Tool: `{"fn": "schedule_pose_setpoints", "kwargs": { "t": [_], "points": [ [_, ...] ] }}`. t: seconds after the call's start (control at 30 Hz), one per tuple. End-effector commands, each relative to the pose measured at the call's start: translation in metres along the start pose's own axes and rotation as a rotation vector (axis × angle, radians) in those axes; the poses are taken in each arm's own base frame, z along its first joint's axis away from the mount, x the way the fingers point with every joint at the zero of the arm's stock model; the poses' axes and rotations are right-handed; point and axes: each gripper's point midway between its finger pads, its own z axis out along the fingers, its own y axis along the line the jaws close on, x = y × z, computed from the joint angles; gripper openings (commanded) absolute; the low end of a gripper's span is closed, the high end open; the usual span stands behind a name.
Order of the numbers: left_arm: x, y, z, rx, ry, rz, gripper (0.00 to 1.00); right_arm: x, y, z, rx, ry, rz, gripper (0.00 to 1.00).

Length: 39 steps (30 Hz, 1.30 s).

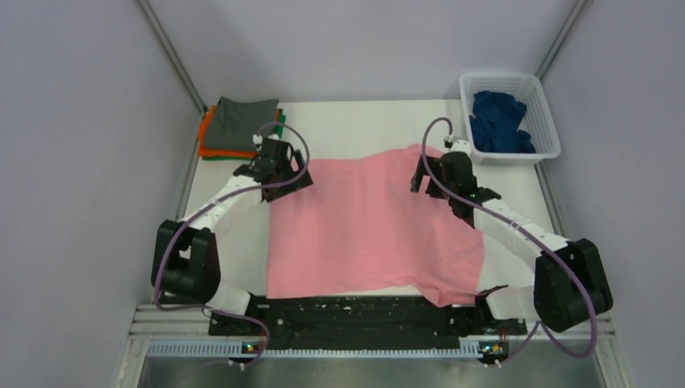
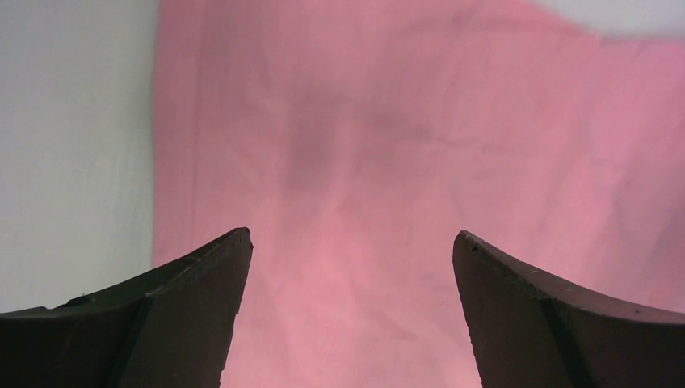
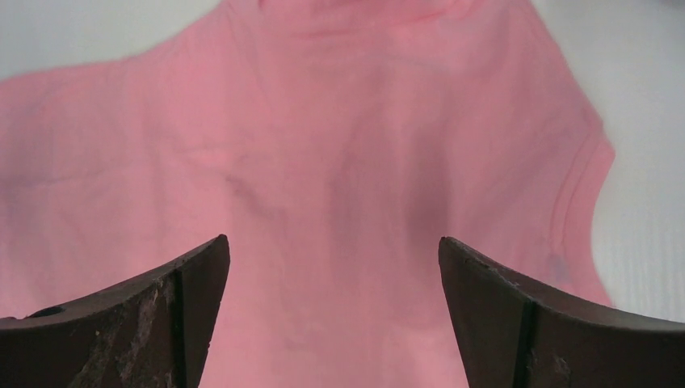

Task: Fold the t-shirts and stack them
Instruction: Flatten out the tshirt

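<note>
The fingers (image 2: 178,315) of the left gripper (image 2: 351,242) and right gripper (image 3: 331,242) are spread, empty, over the light pink cloth t-shirt (image 1: 371,226) laid flat mid-frame; its upper corners should be pinched evenly

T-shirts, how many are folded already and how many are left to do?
Three look done: the grey t-shirt, orange t-shirt and green t-shirt sit folded in a stack at the far left corner. The pink t-shirt is in hand, spread flat with the left claw and right claw open over it, not gripping. The navy t-shirt is left, bunched in the white basket.
</note>
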Motion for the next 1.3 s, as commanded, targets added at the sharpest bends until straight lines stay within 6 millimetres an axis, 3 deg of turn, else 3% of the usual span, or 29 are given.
{"fn": "schedule_pose_setpoints", "kwargs": {
  "t": [0.0,0.17,0.27,0.43,0.6,0.8,0.87,0.93,1.03,1.13,1.27],
  "points": [
    [0.063,-0.006,-0.008,0.087,0.114,0.004,0.99,0.053,0.002,-0.014,-0.082,0.131,0.074,0.99],
    [0.084,0.015,0.006,-0.002,0.165,0.006,0.99,0.077,-0.008,-0.012,-0.063,0.157,0.106,0.99],
    [0.098,0.018,0.029,-0.035,0.232,0.008,0.98,0.081,-0.018,-0.003,0.004,0.156,0.132,0.99],
    [0.095,0.023,0.069,-0.128,0.266,0.015,0.99,0.094,-0.024,0.018,0.045,0.146,0.181,0.99],
    [0.067,0.008,0.109,-0.149,0.287,0.033,0.98,0.089,-0.028,0.050,0.112,0.166,0.164,0.99],
    [0.010,0.006,0.142,-0.165,0.242,-0.012,0.99,0.073,-0.031,0.105,0.130,0.184,0.188,0.99],
    [-0.008,0.003,0.149,-0.144,0.231,-0.024,0.99,0.059,-0.030,0.120,0.126,0.176,0.176,0.99],
    [-0.027,-0.008,0.147,-0.115,0.203,-0.009,0.99,0.039,-0.024,0.128,0.111,0.157,0.147,0.99],
    [-0.045,-0.031,0.128,-0.035,0.178,0.001,0.98,0.014,-0.018,0.119,0.094,0.125,0.099,0.99],
    [-0.050,-0.045,0.095,0.006,0.145,0.015,0.99,-0.008,-0.016,0.090,0.082,0.078,0.102,0.99],
    [-0.019,-0.043,0.035,-0.002,0.109,0.035,0.99,-0.015,-0.014,0.030,0.020,0.010,0.156,0.99]
  ]
}}
